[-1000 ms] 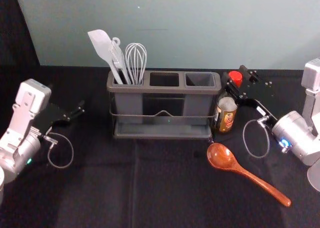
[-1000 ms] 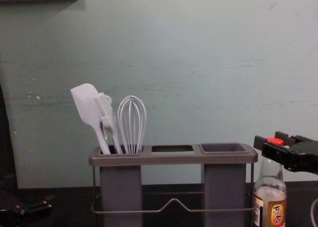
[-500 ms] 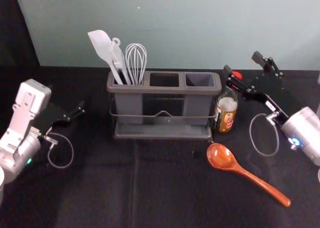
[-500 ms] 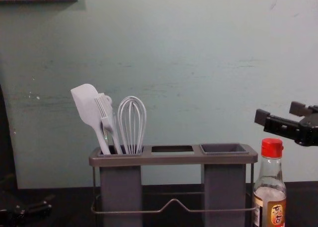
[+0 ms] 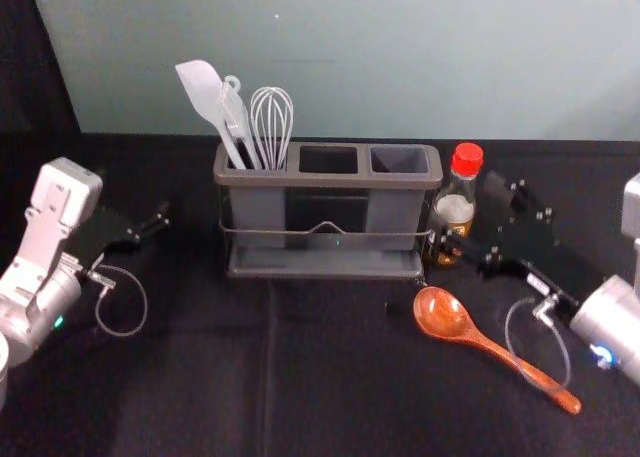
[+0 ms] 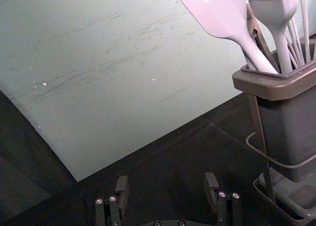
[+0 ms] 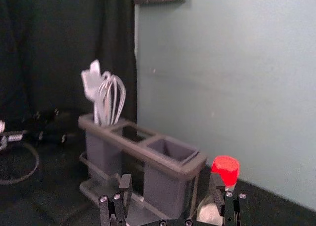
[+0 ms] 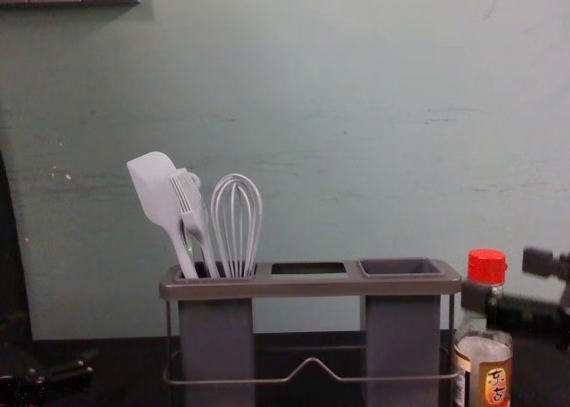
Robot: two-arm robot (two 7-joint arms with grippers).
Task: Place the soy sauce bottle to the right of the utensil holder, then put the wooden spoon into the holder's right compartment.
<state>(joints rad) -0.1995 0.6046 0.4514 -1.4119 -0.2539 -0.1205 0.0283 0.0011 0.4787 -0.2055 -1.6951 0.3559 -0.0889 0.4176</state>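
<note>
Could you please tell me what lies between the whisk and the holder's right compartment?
The middle opening lies between the whisk and the right compartment, as the head view shows.

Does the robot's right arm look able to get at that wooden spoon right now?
Probably yes: the right gripper is open and empty, and nothing lies on the wooden spoon. It may need to ease away from the soy sauce bottle first, though.

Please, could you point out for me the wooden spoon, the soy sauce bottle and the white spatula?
Wooden spoon (image 5: 442,312): head view, on its bowl.
Soy sauce bottle (image 8: 487,267): chest view, on its red cap.
White spatula (image 8: 156,183): chest view, on its broad blade.
</note>
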